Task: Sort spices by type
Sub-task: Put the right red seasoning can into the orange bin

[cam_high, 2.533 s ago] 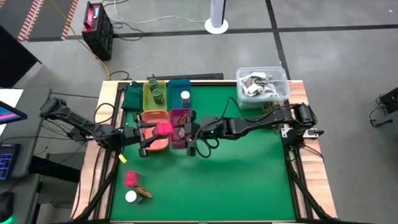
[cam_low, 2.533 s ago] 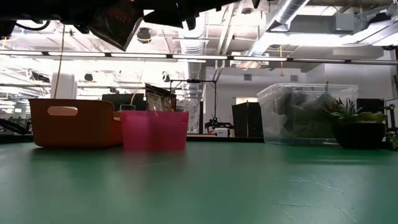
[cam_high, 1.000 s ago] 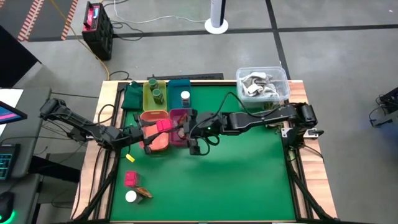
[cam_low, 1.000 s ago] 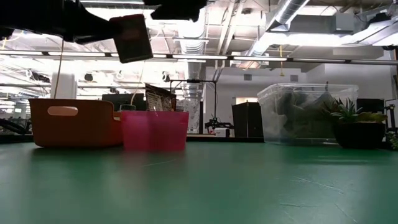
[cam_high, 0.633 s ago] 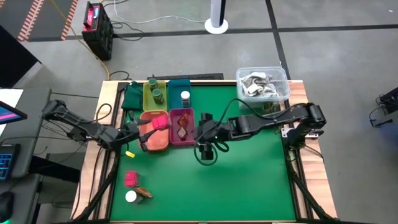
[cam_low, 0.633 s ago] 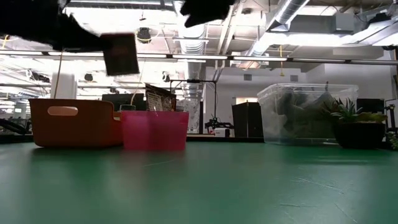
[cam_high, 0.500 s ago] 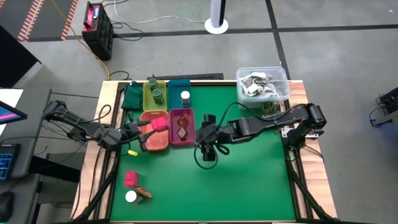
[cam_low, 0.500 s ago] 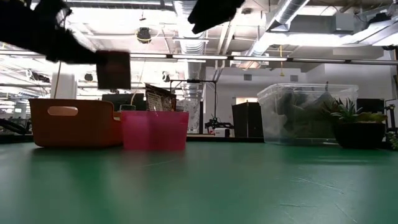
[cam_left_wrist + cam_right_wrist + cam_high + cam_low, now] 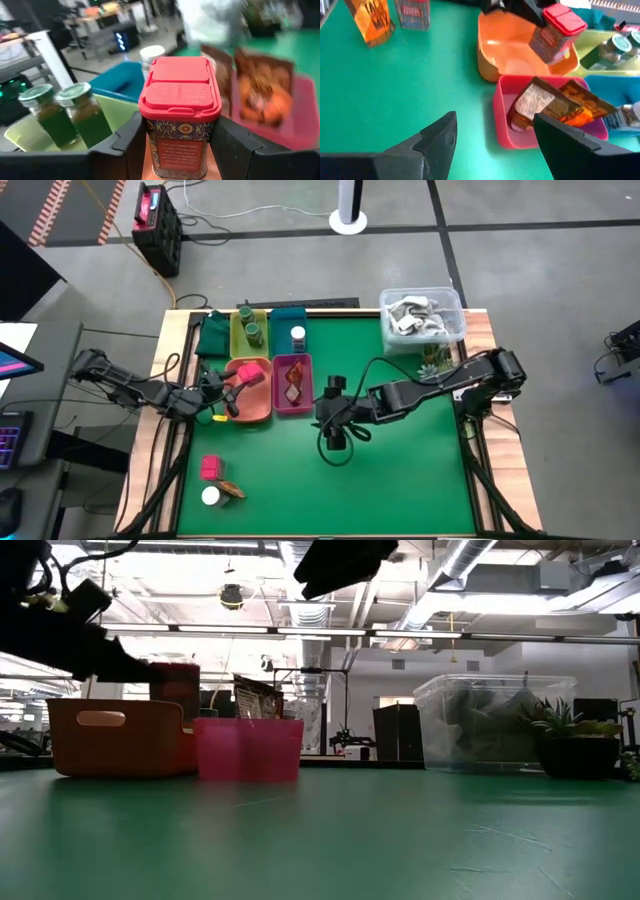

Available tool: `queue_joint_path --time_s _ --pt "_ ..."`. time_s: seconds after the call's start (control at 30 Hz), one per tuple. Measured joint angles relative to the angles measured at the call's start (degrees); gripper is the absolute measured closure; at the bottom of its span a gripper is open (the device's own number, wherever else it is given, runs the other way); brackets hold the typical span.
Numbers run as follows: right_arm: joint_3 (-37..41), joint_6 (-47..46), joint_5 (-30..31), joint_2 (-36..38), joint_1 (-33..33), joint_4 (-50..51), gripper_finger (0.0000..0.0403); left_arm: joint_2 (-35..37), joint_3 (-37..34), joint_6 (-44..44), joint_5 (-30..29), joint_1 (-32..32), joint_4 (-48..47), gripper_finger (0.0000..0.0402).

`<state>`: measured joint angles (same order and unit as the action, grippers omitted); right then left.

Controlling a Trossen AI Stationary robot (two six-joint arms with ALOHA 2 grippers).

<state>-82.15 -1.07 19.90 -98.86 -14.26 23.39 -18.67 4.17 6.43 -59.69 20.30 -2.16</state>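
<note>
A red-capped spice box (image 9: 180,125) is clamped between the fingers of the left gripper (image 9: 228,385) and held over the orange tray (image 9: 262,412), just above its rim in the low view. Near the table's front left corner, three spices are left: a second red box (image 9: 211,468), a brown packet (image 9: 231,489) and a white-capped jar (image 9: 210,497). Farther back, the right gripper (image 9: 338,435) is held with its fingers apart over the green mat, just right of the pink tray (image 9: 277,409) holding a brown packet (image 9: 555,107).

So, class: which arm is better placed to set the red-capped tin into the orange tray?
Left. The left gripper already grips the red-capped tin above the orange tray; the right gripper hangs empty over bare green mat.
</note>
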Motion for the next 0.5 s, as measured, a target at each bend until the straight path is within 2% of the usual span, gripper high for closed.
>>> queue_joint_path --time_s 0.13,0.27,0.5 --pt "1.0 -0.4 0.0 0.0 0.4 -0.7 0.0111 0.8 -1.3 1.6 0.0 -2.6 0.2 0.0224" --pt "1.2 -0.4 0.0 0.0 0.5 -2.7 0.0111 0.7 -1.3 2.7 2.5 -4.5 0.6 0.0224" --pt "1.2 -0.4 -0.2 0.0 0.5 -2.9 0.0111 0.7 0.7 6.1 4.5 -4.9 -1.2 0.0224"
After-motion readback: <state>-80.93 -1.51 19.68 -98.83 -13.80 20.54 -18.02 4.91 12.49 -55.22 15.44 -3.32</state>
